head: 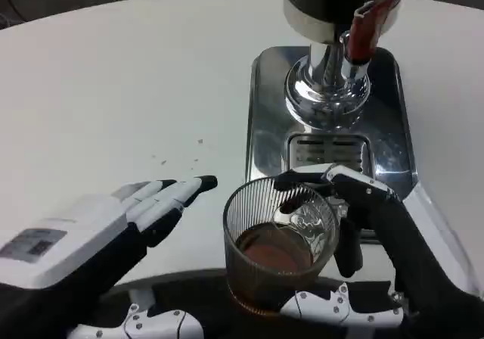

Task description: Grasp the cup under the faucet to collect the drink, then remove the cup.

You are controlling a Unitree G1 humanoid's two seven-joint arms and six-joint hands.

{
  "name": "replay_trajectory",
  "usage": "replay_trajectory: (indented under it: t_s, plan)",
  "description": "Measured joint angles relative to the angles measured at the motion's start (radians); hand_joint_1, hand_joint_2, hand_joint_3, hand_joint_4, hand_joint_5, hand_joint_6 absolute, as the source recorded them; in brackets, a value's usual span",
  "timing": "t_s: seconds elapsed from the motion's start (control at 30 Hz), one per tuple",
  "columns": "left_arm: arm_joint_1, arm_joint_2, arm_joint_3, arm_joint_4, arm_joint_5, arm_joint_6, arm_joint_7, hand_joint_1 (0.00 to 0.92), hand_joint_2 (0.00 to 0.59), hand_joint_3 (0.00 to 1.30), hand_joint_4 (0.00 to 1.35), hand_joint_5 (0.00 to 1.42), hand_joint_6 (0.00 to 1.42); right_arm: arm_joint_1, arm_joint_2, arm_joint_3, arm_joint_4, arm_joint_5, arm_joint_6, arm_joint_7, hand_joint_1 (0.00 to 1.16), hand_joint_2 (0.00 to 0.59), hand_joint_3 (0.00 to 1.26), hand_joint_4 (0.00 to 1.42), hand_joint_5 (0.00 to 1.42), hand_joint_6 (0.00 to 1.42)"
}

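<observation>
Presently: right hand grips ribbed glass cup, brown drink inside, in the air, nearer me than steel drip tray, before the faucet. Left hand flat, fingers extended, holding nothing, beside cup above white table.

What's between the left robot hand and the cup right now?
Nothing: in the head view, only a bare strip of white table separates the left robot hand's fingertips from the ribbed glass cup, which the right robot hand holds.
</observation>
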Motion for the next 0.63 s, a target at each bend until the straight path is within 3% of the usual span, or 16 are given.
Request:
replay_trajectory:
  t_s: [0.63]
  plan:
    - [0.012,0.000,0.007,0.005,0.000,-0.008,0.000,0.000,0.090,0.00,0.00,0.00,0.00,-0.004,0.000,0.005,0.000,0.017,0.000,0.015,0.91,0.151,0.90,1.01,1.26,1.27]
